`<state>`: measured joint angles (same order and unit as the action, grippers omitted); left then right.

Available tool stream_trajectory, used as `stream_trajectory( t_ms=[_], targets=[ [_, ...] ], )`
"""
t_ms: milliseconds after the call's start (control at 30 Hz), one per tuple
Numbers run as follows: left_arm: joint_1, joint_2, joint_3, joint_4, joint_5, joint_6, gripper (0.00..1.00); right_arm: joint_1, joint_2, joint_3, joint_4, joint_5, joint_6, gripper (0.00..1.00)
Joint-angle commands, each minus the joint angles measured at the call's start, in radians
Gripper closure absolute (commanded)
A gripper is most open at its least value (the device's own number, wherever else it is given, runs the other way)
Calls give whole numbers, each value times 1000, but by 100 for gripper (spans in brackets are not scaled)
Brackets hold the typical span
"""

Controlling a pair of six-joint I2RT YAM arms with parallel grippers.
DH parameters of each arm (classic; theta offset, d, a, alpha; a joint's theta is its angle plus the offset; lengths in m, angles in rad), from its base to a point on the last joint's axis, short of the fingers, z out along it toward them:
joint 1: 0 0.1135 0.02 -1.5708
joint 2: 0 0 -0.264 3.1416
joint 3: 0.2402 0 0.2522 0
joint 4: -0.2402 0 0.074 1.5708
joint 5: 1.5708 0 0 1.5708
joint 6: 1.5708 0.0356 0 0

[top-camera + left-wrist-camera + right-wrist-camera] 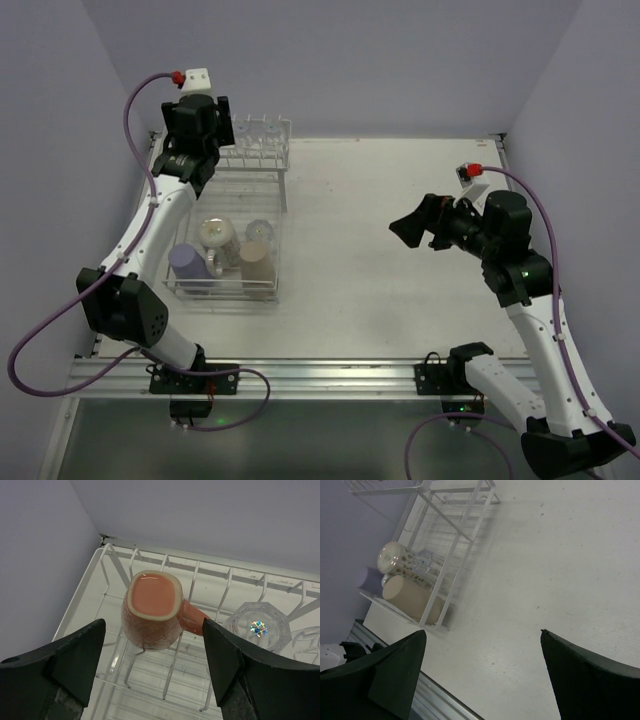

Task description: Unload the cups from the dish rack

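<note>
The white wire dish rack stands at the table's left. A salmon-pink mug sits upside down on the upper shelf prongs, with a clear glass to its right. My left gripper is open, hovering above the mug, its fingers on either side and apart from it. In the top view this gripper hides the mug. The lower basket holds a lavender cup, a tan tumbler, a white patterned mug and a clear glass. My right gripper is open and empty above the table.
More clear glasses stand on the upper shelf. The right wrist view shows the rack, the tan tumbler and the patterned mug past the open gripper. A metal rail runs along the near edge. Walls stand close behind and left.
</note>
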<state>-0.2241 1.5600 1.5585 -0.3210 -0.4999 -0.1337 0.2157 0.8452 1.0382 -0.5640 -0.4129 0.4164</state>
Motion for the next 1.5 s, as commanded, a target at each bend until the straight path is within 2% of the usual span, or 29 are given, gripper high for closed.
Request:
stream_trajectory(
  t_ms=[0,800,1100,1467],
  targets=[
    [-3,29,58,43,-23,11,17,2,3,-1,24,-18,-19,1],
    [68,66,32,108,34,-43,16,2,15,-9,29,-40,-28,1],
    [75,37,-49,189,61,-64,22,2,20,-9,26,-41,-30,1],
    [75,3,-115,250,26,-55,34,2,26,-12,32,-55,-24,1]
  ],
)
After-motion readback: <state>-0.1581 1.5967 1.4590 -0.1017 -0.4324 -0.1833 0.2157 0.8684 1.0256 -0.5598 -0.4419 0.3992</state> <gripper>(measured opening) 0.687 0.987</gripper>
